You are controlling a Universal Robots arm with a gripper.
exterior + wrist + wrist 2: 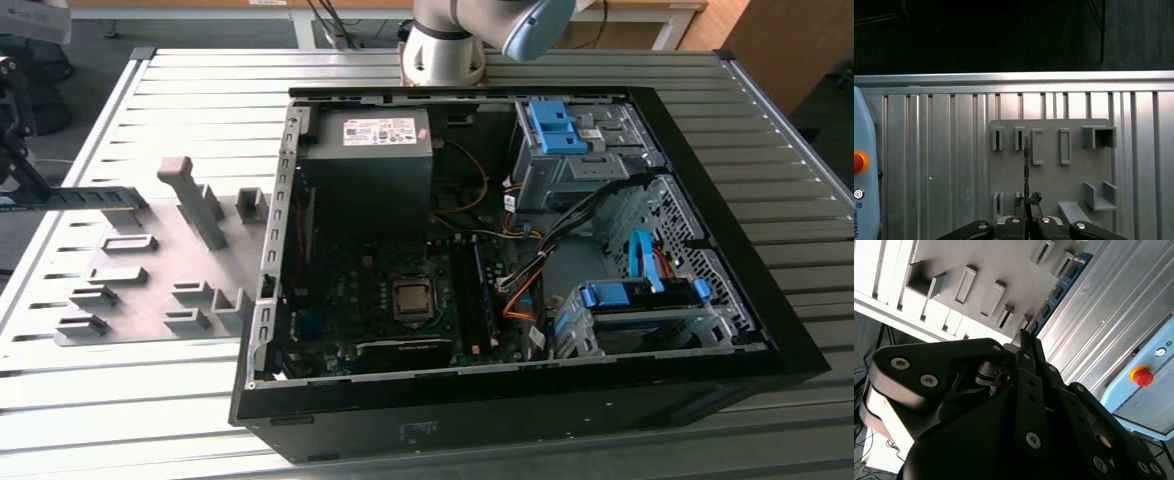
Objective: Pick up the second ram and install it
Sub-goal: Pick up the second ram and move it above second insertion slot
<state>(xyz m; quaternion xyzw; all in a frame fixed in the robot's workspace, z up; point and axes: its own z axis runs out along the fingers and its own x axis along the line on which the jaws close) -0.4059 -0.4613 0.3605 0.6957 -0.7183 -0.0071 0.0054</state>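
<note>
My worry is the second ram [1060, 286] twisting or slipping. The tool [1024, 339] is closed on it near one end, so most of the stick juts out unsupported. If it tilts, it could snag the grey holder plate [147, 300] on the bench [134, 400]. It hangs over that plate, well apart from the open computer case [534, 420].

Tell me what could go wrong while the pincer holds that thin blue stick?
The pincer grips the stick near one end, so its long free part could tilt or slip. It is close to the grey tray, whose upright posts it might knock. The open computer is crowded with cables that could snag it.
</note>
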